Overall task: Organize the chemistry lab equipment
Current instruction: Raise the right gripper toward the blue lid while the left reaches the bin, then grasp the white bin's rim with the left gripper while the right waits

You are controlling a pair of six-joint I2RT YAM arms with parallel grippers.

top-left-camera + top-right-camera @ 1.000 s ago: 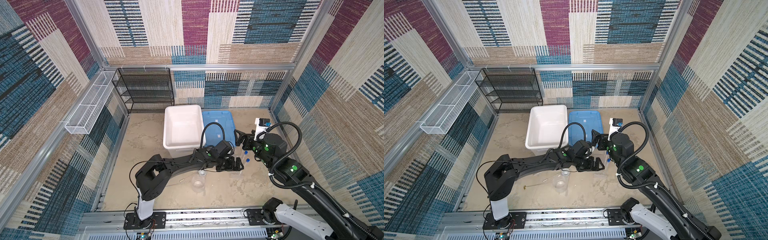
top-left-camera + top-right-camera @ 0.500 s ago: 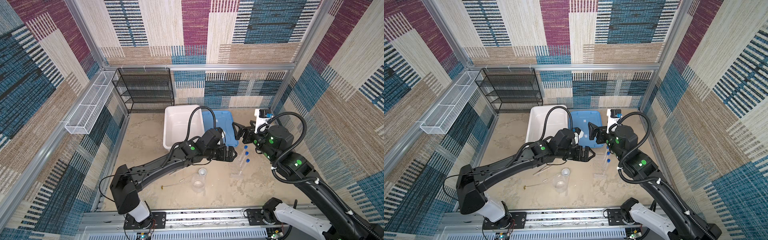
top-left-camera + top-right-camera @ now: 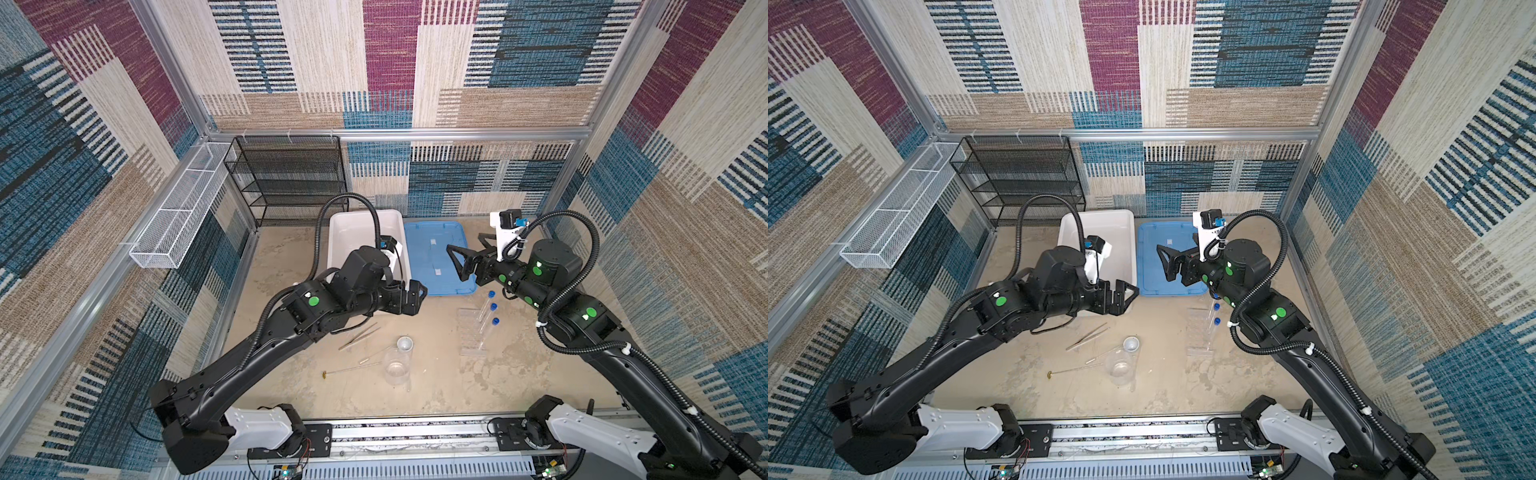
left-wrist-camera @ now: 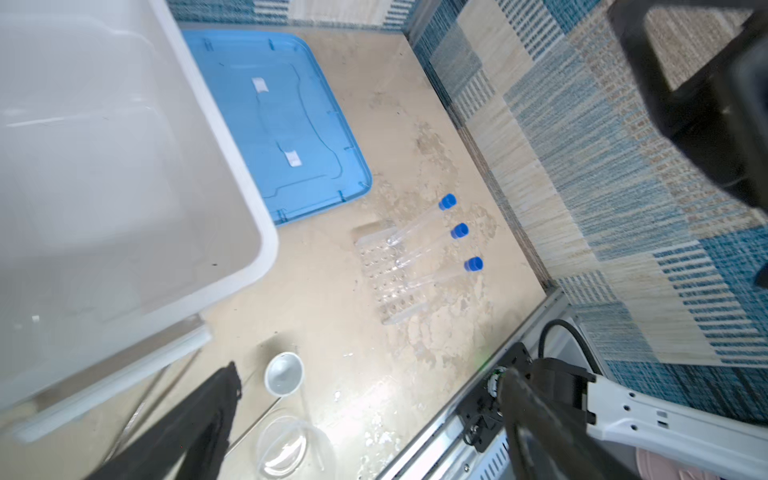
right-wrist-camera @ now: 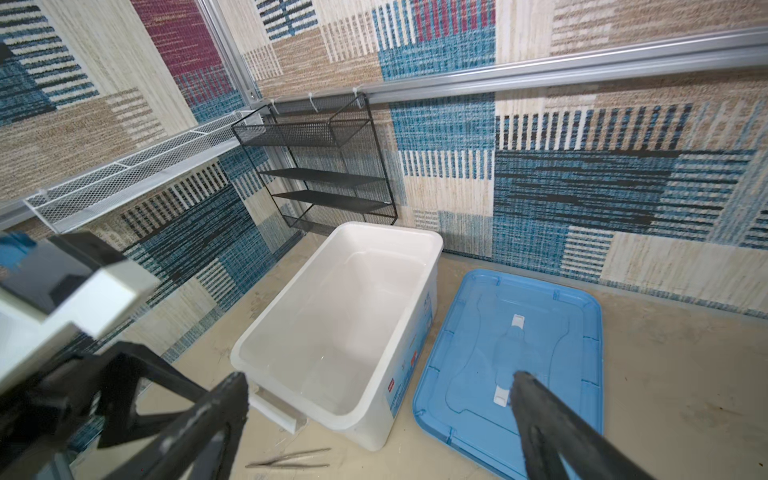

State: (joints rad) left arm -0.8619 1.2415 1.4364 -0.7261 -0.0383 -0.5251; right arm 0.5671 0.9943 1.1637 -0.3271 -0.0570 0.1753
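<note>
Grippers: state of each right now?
Left gripper: open, holding nothing.
Right gripper: open, holding nothing, above the blue lid.

Left arm (image 3: 332,307) hides the near left part of the white bin (image 3: 365,224) in both top views. Right arm (image 3: 1246,282) partly covers the uppermost test tube cap (image 3: 1216,296) in the top right view. Clear tube rack (image 3: 471,332) holes are too faint to count. Beaker (image 4: 291,449) is cut off at the left wrist frame's bottom edge.
</note>
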